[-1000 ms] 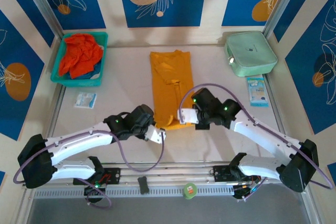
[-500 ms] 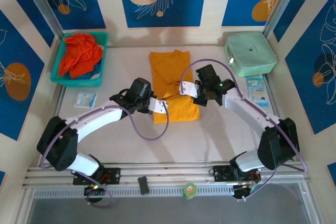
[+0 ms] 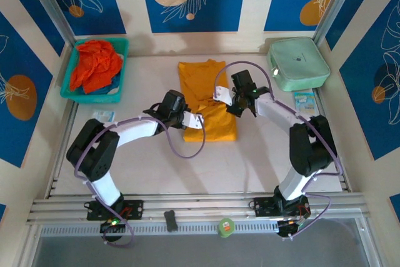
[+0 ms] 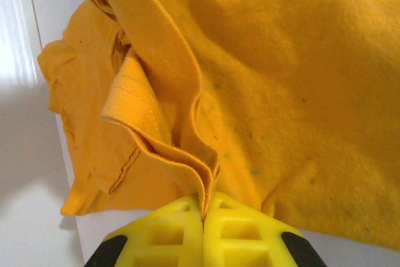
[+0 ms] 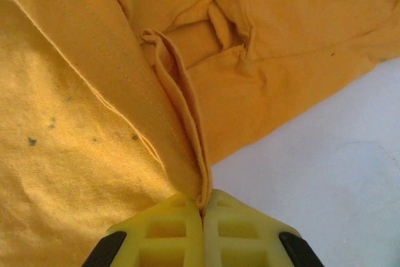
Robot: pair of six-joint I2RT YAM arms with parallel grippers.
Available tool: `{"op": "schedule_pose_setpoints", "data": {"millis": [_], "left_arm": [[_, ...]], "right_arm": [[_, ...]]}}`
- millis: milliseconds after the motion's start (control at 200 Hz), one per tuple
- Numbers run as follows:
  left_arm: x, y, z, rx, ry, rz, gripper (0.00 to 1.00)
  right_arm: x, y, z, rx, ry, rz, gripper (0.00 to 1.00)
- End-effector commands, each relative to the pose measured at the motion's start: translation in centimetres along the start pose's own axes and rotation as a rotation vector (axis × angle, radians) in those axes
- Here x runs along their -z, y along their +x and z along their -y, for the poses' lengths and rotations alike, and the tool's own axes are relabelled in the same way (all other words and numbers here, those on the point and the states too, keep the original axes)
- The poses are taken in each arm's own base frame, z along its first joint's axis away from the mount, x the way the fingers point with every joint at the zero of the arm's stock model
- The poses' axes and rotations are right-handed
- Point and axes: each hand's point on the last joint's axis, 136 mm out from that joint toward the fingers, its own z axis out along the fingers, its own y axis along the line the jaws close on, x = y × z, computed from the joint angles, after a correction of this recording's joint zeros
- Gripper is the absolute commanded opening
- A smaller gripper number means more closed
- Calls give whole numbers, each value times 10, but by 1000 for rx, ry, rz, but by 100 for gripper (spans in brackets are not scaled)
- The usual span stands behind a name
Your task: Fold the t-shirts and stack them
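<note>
Pinching yellow-orange t-shirt [image 3: 200, 82] folds: left jaws, right jaws; packet [image 3: 304, 99] print illegible.

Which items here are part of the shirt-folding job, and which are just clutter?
Job: yellow-orange t-shirt, pinched by left gripper and right gripper; red-orange t-shirt in teal basket.
Clutter: mint-green case, packet, green tape roll.

Premises: a robotics test cell, not a dwelling or shop. Evidence: two robot arms [image 3: 134, 130] bolted to a slotted metal rail [image 3: 200, 203] at the near edge of a white bench [image 3: 262, 154]. Aluminium posts [image 3: 52, 1] at the far corners stand beside blue printed panels [image 3: 219, 4]. Purple cabling [image 3: 184, 153] hangs loose. Laid out on the bench are a yellow-orange t-shirt [image 3: 209, 120], a teal basket [image 3: 119, 60] and a mint-green case [image 3: 299, 64].
</note>
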Motion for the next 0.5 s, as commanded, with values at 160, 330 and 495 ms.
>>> {"op": "schedule_pose_setpoints", "data": {"millis": [160, 330, 495], "left_arm": [[-19, 12, -23, -34, -79, -50, 0], [-22, 20, -21, -31, -66, -87, 0], [-25, 28, -18, -16, -48, -126, 0]], "right_arm": [[-29, -4, 18, -86, 31, 17, 0], [-47, 1, 21, -105, 30, 2, 0], [-59, 6, 26, -146, 43, -17, 3]]}}
